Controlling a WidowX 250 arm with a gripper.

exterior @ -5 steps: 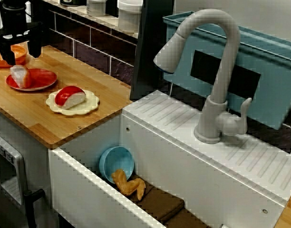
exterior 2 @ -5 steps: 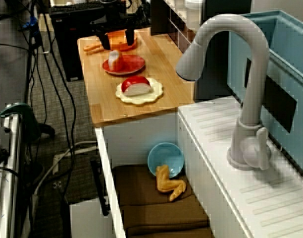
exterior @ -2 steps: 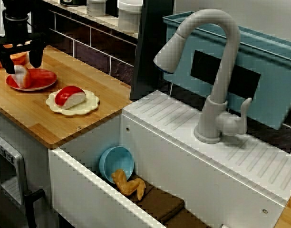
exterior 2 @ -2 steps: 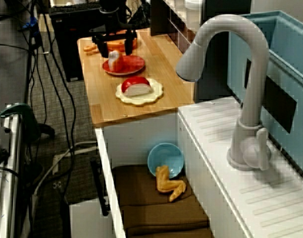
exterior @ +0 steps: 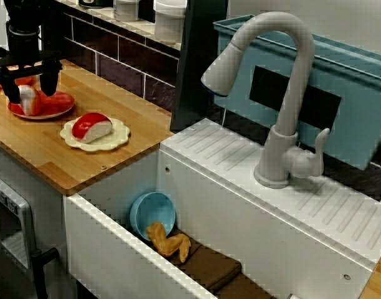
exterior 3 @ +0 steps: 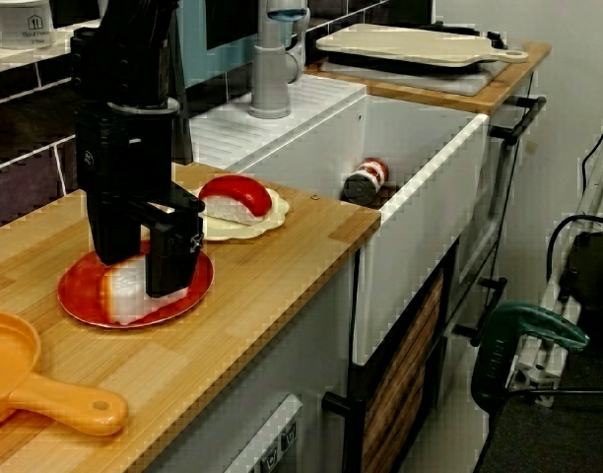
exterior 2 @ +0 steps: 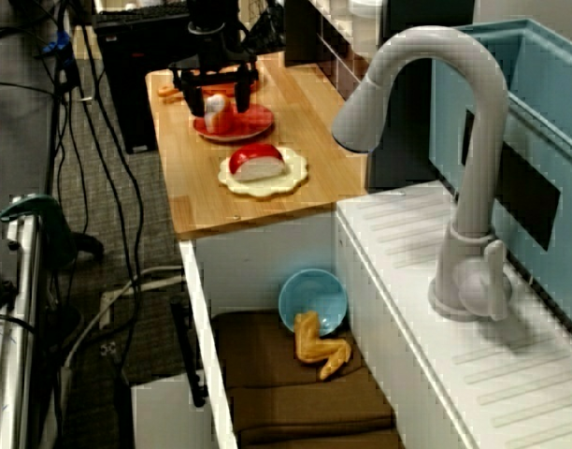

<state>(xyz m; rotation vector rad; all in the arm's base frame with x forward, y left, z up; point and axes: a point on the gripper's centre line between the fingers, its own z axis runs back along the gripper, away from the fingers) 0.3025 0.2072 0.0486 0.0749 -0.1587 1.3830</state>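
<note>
Side view: the tool (exterior 3: 140,258) is seen released, astride the sushi piece (exterior 3: 127,296) on the red plate (exterior 3: 77,299); grasping is judged pending, centred closure being required.

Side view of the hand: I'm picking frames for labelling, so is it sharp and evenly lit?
Side view: the hand is near-black, little detail; the white piece it straddles looks soft. View from above: the counter edge is stair-stepped.
</note>
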